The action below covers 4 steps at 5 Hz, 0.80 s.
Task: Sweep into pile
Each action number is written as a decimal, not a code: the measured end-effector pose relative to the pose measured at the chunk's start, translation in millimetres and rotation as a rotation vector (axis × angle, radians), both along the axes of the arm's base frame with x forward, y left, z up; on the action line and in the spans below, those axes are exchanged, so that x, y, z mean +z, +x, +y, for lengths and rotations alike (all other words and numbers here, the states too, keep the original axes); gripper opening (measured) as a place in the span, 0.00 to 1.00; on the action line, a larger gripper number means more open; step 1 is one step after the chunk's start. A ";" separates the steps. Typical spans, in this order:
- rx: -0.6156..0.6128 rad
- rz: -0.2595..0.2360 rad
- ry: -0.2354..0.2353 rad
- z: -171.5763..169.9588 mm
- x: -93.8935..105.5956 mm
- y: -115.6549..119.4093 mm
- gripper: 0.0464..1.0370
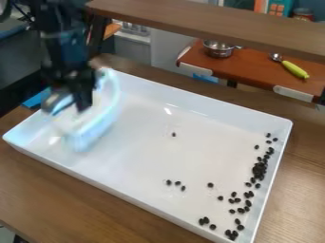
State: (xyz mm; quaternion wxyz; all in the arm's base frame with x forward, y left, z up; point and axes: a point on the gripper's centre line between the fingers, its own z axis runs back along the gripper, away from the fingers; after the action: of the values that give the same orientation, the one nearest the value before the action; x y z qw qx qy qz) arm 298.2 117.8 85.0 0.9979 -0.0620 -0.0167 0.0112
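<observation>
White and rectangular, a shallow tray (149, 156) is set on the wooden worktop (38, 190), with its long axis running from the left toward the lower right. Dark beans (259, 170) are held in it, massed mostly along the right wall and near the bottom corner; a few are scattered toward the middle, with a single one set apart farther up. Over the tray's left end, the gripper (82, 102) is seen beside a pale, curved sweeping tool (98, 123), blurred; whether it is wide or narrow cannot be told. The tool's long axis is pointed from the back wall toward the front, its lower end slanted slightly left. Behind, a metal pot (219, 49) and a green-handled utensil (295, 70) are rested on a reddish-brown surface (251, 66).
</observation>
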 end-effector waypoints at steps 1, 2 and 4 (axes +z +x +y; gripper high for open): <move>-0.057 0.010 -0.017 -27.4 -12.6 -13.5 0.44; -0.080 -0.006 0.000 -53.2 -17.0 -16.1 0.44; -0.067 0.003 -0.059 -122.0 -20.0 -21.7 0.44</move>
State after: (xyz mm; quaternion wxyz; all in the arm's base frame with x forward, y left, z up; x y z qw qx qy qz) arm 276.5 -4.3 65.0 0.9955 -0.0917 -0.0129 -0.0219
